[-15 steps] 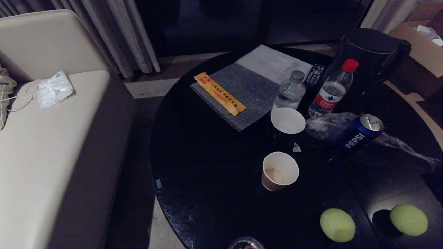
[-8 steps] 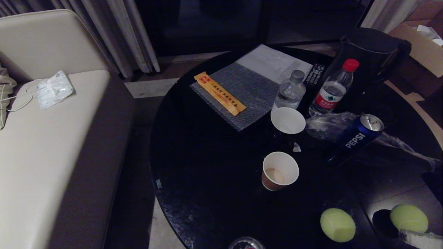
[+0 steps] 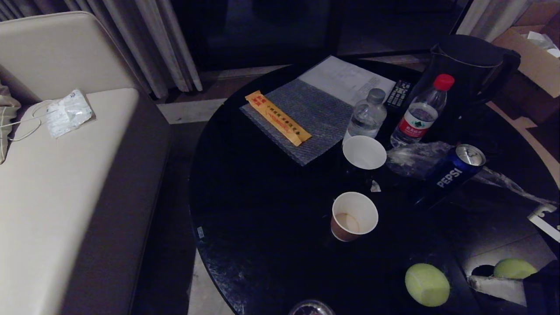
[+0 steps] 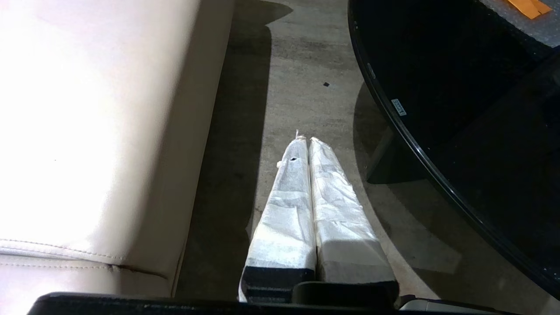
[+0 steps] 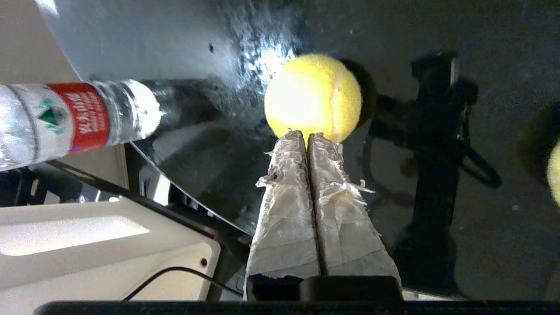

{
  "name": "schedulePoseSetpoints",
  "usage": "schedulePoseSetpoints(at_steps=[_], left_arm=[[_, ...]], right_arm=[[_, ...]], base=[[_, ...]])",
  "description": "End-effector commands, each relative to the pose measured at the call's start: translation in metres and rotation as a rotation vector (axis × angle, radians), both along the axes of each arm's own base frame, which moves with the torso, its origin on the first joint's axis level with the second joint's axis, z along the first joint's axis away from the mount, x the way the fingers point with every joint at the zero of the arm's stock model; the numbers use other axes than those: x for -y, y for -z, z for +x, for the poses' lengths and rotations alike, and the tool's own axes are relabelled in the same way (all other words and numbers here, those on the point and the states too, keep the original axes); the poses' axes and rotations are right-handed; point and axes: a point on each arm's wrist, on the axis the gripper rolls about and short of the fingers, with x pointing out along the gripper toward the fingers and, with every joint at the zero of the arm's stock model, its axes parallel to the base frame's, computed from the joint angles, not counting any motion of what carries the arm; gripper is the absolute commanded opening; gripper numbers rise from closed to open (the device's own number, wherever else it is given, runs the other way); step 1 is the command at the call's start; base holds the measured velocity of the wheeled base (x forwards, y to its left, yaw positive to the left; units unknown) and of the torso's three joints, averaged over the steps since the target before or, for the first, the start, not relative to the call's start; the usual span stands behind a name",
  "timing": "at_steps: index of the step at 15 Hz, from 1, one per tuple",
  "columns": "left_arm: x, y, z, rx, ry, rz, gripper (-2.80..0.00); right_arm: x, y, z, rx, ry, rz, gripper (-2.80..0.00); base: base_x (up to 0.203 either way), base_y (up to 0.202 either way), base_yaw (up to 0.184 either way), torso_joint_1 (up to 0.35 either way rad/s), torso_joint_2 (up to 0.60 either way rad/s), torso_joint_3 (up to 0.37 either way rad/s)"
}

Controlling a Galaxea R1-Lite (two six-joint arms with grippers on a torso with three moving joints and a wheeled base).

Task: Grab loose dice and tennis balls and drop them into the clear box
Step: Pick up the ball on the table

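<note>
A: Nearest you, right gripper [image 5: 307, 135] hangs fingers pressed together, empty, tips aimed at a tennis ball [image 5: 313, 93] on the black table [image 3: 262, 210].

B: Part them before you descend; straddle the ball's middle or it rolls. Second ball [image 3: 427, 284] just beside. Clear box not visible. Left gripper [image 4: 305, 141] shut, parked over the floor.

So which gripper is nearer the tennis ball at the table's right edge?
Right. The right gripper points at that tennis ball, tips just short of it. The left gripper hangs over the floor between sofa and table.
</note>
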Motion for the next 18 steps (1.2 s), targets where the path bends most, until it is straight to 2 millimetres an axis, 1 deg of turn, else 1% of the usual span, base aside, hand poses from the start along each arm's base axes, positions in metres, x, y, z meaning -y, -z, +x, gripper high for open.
schedulePoseSetpoints(at_steps=[1, 2, 3, 5, 7, 10, 13, 15, 18], left_arm=[[0.000, 0.000, 0.000, -0.002, -0.001, -0.001, -2.80], [0.000, 0.000, 0.000, -0.002, -0.001, -0.001, -2.80], [0.000, 0.000, 0.000, -0.002, -0.001, -0.001, -2.80], [0.000, 0.000, 0.000, -0.002, -0.001, -0.001, -2.80], [0.000, 0.000, 0.000, -0.002, -0.001, -0.002, -2.80], [0.000, 0.000, 0.000, -0.002, -0.001, -0.001, -2.80], [0.000, 0.000, 0.000, -0.002, -0.001, -0.001, -2.80], [0.000, 0.000, 0.000, -0.002, -0.001, -0.001, -2.80], [0.000, 0.000, 0.000, -0.002, -0.001, -0.002, -2.80]], right_arm=[[-0.003, 0.001, 0.011, -0.050, -0.005, -0.006, -2.80], [-0.004, 0.001, 0.013, -0.052, -0.010, -0.004, 0.00], [-0.007, -0.004, 0.016, -0.031, -0.032, -0.003, 0.00], [-0.011, -0.005, 0.016, -0.027, -0.056, -0.012, 0.00], [-0.013, -0.001, 0.022, -0.056, -0.041, -0.040, 0.00], [-0.020, 0.010, 0.035, -0.090, 0.040, -0.194, 0.00], [-0.026, 0.019, 0.043, -0.105, 0.006, -0.275, 0.00], [-0.032, 0.017, 0.045, -0.096, -0.028, -0.278, 0.00], [-0.040, 0.020, 0.047, -0.108, -0.072, -0.284, 0.00]], base=[[0.000, 0.000, 0.000, 0.000, 0.00, 0.000], [0.000, 0.000, 0.000, 0.000, 0.00, 0.000], [0.000, 0.000, 0.000, 0.000, 0.00, 0.000], [0.000, 0.000, 0.000, 0.000, 0.00, 0.000], [0.000, 0.000, 0.000, 0.000, 0.00, 0.000], [0.000, 0.000, 0.000, 0.000, 0.00, 0.000], [0.000, 0.000, 0.000, 0.000, 0.00, 0.000], [0.000, 0.000, 0.000, 0.000, 0.00, 0.000], [0.000, 0.000, 0.000, 0.000, 0.00, 0.000]])
